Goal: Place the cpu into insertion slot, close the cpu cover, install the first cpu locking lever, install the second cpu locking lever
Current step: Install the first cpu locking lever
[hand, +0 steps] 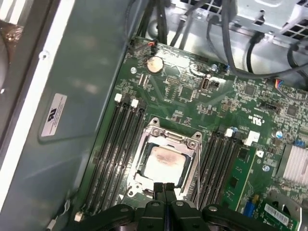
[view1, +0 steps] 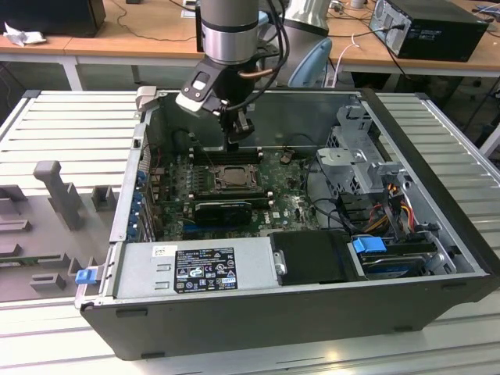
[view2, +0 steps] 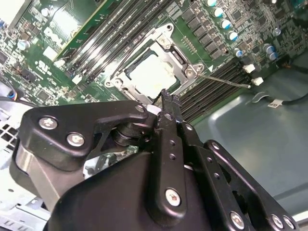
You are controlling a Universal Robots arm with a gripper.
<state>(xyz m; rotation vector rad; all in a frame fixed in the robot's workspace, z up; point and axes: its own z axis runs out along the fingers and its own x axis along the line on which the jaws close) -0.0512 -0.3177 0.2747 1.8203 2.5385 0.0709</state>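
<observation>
- Plainly, the open computer case [view1: 258, 312] lies on its side, and the gripper's body hides much of its motherboard [hand: 192, 91] in the second wrist view.
- The arm [view1: 229, 27] points straight down into it.
- The gripper [hand: 164, 188], fingers pressed together and empty, hangs over the cpu cover [hand: 171, 136], masking one edge.
- The cpu [hand: 166, 161] sits inside the cover's opening.

In the first wrist view the claw [hand: 164, 186] covers one edge of the cpu cover [hand: 169, 136], and the picture's edge cuts off the claw body. In the exterior view the arm [view1: 229, 27] is cut off above. The insertion slot [view1: 232, 176] is too small there to tell whether it is latched.
</observation>
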